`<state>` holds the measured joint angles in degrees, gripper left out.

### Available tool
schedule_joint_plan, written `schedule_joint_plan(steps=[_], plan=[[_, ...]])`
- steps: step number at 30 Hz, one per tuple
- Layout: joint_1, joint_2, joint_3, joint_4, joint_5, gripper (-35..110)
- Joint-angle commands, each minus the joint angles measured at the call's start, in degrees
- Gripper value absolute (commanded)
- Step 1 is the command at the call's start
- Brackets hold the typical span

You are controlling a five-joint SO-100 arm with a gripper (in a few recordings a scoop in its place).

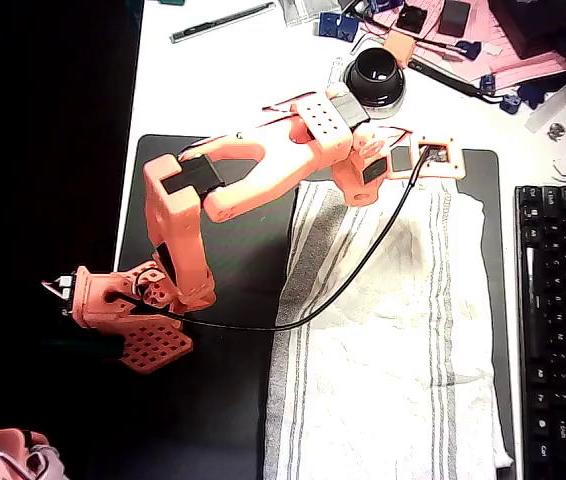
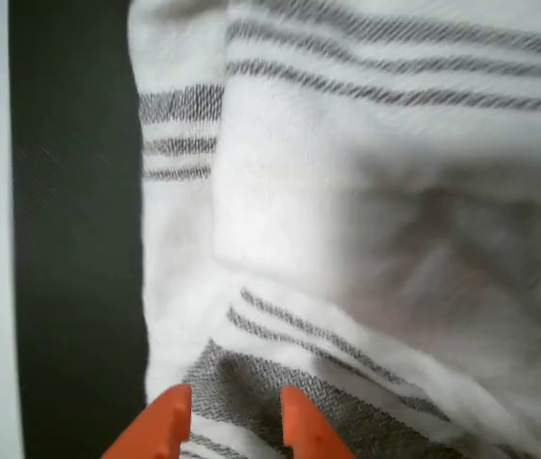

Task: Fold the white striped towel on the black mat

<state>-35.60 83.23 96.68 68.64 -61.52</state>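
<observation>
Gripper: the gripper (image 2: 234, 421) is seen in the wrist view as two orange fingertips (image 2: 161, 421) with a narrow gap between them; towel fabric lies in the gap, but whether it is pinched cannot be told.
Towel: the white striped towel (image 1: 393, 350) is spread beneath and ahead of the gripper; in the wrist view a raised, folded-over layer (image 2: 347, 191) is seen just beyond the fingertips.
Mat: the black mat (image 1: 233, 400) lies under the towel; a bare strip (image 2: 75, 239) is seen left of the fingertips in the wrist view.
Arm: the orange arm (image 1: 253, 175) is stretched to the towel's far edge in the overhead view.
Keyboard: a black keyboard (image 1: 561, 330) lies right of the towel.
Cable: a black cable (image 1: 343, 285) is draped across the towel.
</observation>
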Motion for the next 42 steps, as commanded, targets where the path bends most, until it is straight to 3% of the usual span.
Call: schedule_joint_plan(steps=[1, 20, 25, 32, 42], plan=[[-1.2, 6.4, 2.8, -1.3, -0.1, 13], [-3.1, -5.9, 3.4, -9.8, 0.5, 11], [-2.3, -8.0, 2.1, -9.9, -0.1, 4], [-4.2, -5.3, 3.6, -8.3, -1.1, 0], [-14.9, 7.9, 4.2, 2.1, 2.5, 0]])
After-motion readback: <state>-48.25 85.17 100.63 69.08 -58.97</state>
